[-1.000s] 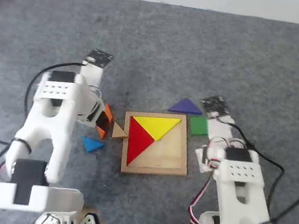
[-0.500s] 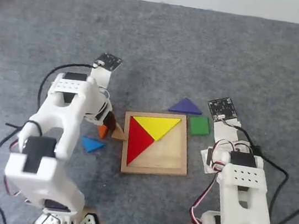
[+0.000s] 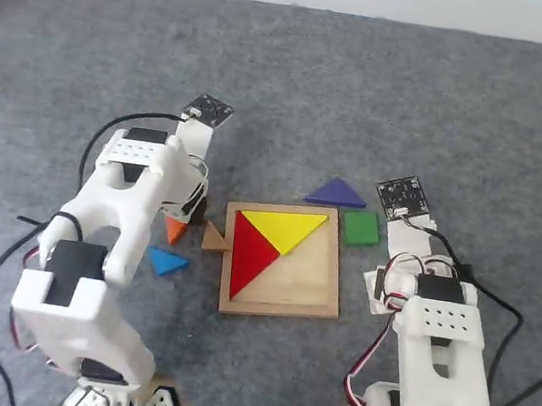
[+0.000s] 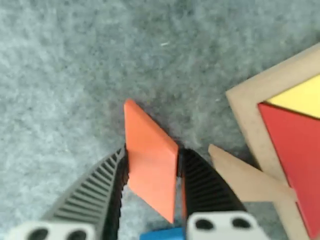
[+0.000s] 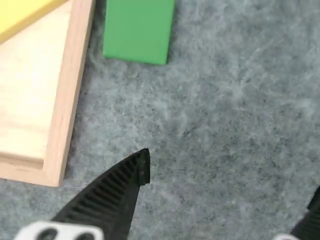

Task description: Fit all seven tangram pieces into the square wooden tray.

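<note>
The square wooden tray (image 3: pixel 276 310) lies mid-table with a red triangle (image 3: pixel 252 251) and a yellow triangle (image 3: pixel 283 227) fitted in it. My left gripper (image 4: pixel 152 172) is shut on an orange parallelogram (image 4: pixel 150 170), low over the carpet just left of the tray (image 4: pixel 250 100). Beside it lies a tan triangle (image 4: pixel 245 177), its tip touching the tray's left rim. A small blue triangle (image 3: pixel 167 262) rests nearer the left arm's base. Behind the tray sits a purple triangle (image 3: pixel 336 192), and right of the tray's back corner a green square (image 3: pixel 360 227). My right gripper (image 5: pixel 225 192) hangs open over bare carpet right of the tray (image 5: pixel 67 110), short of the green square (image 5: pixel 139 30).
Grey carpet covers the table. Both white arm bases stand at the near edge, with cables looping beside them. Open carpet stretches beyond the tray toward the far edge.
The left arm has swung and lowered, closing on the orange parallelogram on the carpet by the tan triangle. The right arm shifted slightly right, then held.
</note>
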